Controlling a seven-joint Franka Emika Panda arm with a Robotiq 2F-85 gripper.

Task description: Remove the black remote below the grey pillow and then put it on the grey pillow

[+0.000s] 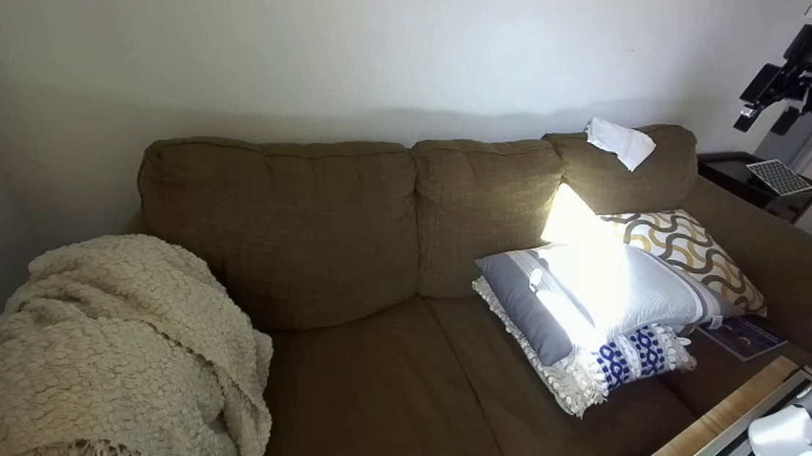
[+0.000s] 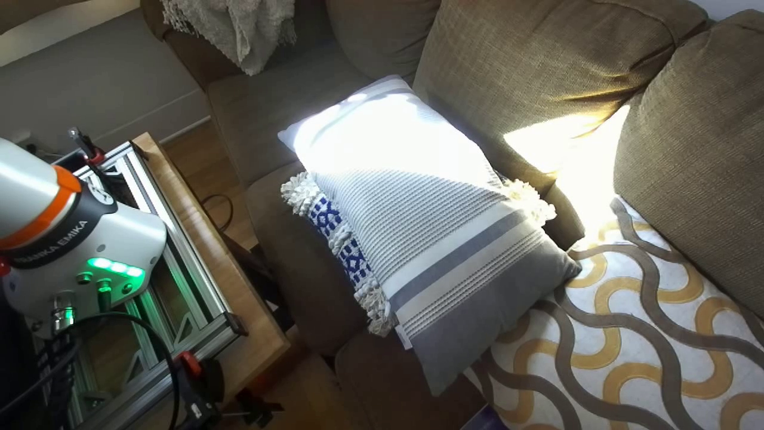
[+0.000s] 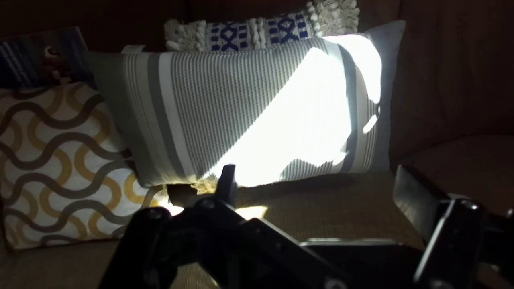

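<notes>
The grey pillow [image 1: 655,283] lies flat on the sofa, striped with darker grey ends and part of it in glaring sunlight. It also shows in the other views [image 2: 382,221] [image 3: 225,104]. It rests on a white-and-blue fringed pillow [image 1: 633,358], which also shows beneath it [image 2: 352,263] [image 3: 257,32]. The black remote does not show in any view; it is hidden or out of view. My gripper [image 1: 764,121] is open and empty, high above the sofa's far end, apart from the pillows. In the wrist view its spread fingers [image 3: 315,172] show nothing between them.
A wavy-patterned pillow [image 1: 683,248] lies beside the grey one. A dark booklet [image 1: 742,337] lies on the seat. The sofa back [image 1: 484,216] carries a white cloth [image 1: 621,141]. A cream blanket [image 1: 109,349] covers the sofa's other end. My base stands on a wooden table [image 2: 256,340].
</notes>
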